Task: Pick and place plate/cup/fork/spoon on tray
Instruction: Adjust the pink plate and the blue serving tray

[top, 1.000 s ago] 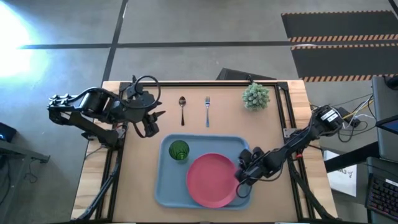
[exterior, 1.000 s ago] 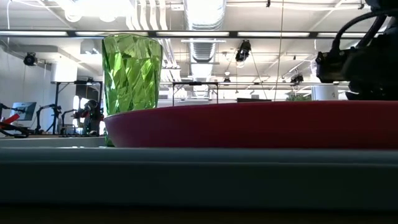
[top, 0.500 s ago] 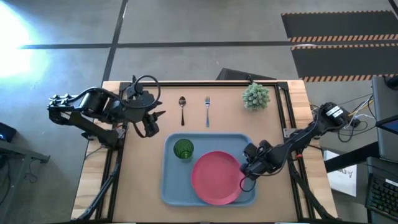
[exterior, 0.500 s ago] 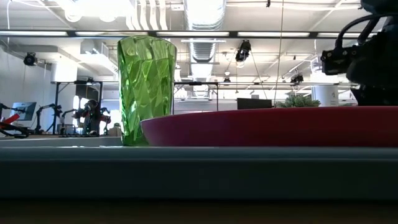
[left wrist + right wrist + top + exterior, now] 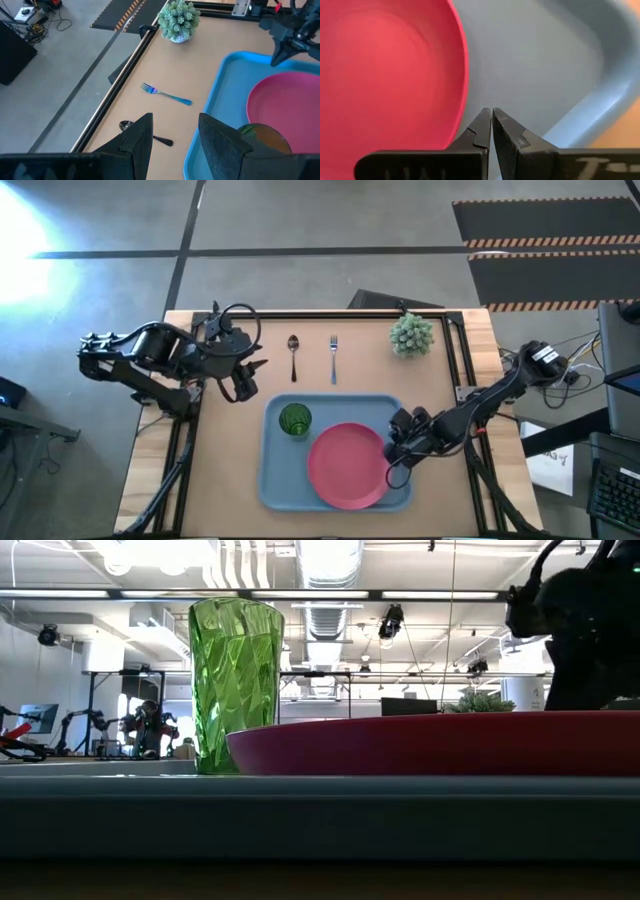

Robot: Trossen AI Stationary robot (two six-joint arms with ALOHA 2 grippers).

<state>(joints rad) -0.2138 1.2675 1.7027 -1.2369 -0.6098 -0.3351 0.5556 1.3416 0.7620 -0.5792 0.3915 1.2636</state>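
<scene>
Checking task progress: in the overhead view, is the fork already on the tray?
No. The fork lies on the bare table beside the spoon, beyond the tray's far rim; only the cup and plate sit in the tray.

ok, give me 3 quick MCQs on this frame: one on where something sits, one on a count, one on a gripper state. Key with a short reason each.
1. Where is the cup?
A. on the bare table beside the plant
B. on the tray, next to the plate
C. held in the left gripper

2. How many pieces of cutlery lie on the table outside the tray?
A. none
B. one
C. two

3. What state is the right gripper in?
A. shut, holding nothing
B. wide open
C. shut on the fork

Key:
1 B: the cup stands inside the tray, beside the plate.
2 C: the spoon and the fork both lie on the wood beyond the tray's far rim.
3 A: the right gripper has its fingertips closed together over the tray floor by the plate's edge, nothing between them.
</scene>
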